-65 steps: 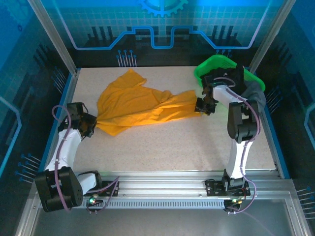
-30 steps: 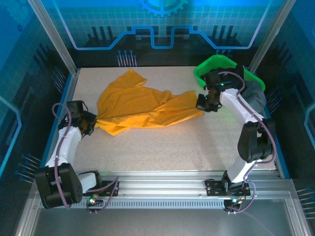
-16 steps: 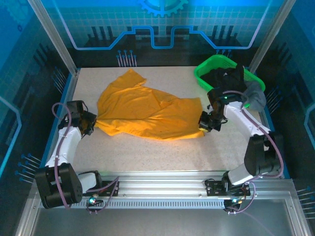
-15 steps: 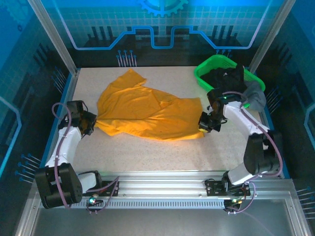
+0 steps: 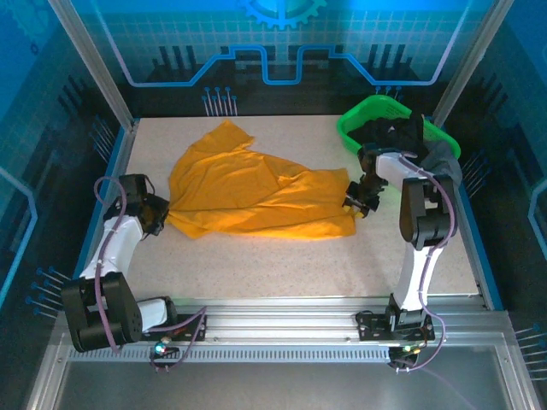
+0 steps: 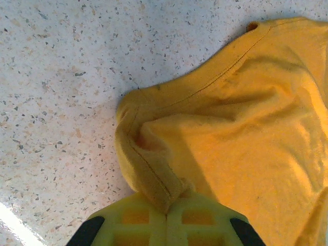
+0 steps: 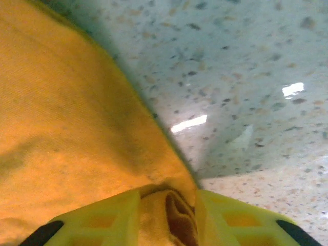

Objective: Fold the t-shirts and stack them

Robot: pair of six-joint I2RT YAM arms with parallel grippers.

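Orange t-shirt lying rumpled across the middle of the table, spread between two robot arms. Left gripper pinches its left edge, fingers pressed together. Right gripper, near a green basket, has its fingers slightly apart around a loose fold. Risk: the cloth may snag there and drag, bunching the shirt.

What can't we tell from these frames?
- Basket contents: top view, dark and partly behind the right arm.
- Right gripper grip: wrist view, shirt lies between the fingers, but the lower edge cuts them off; pinched or loose is unclear.
- Shirt's sleeves: top view, lost in its own folds.
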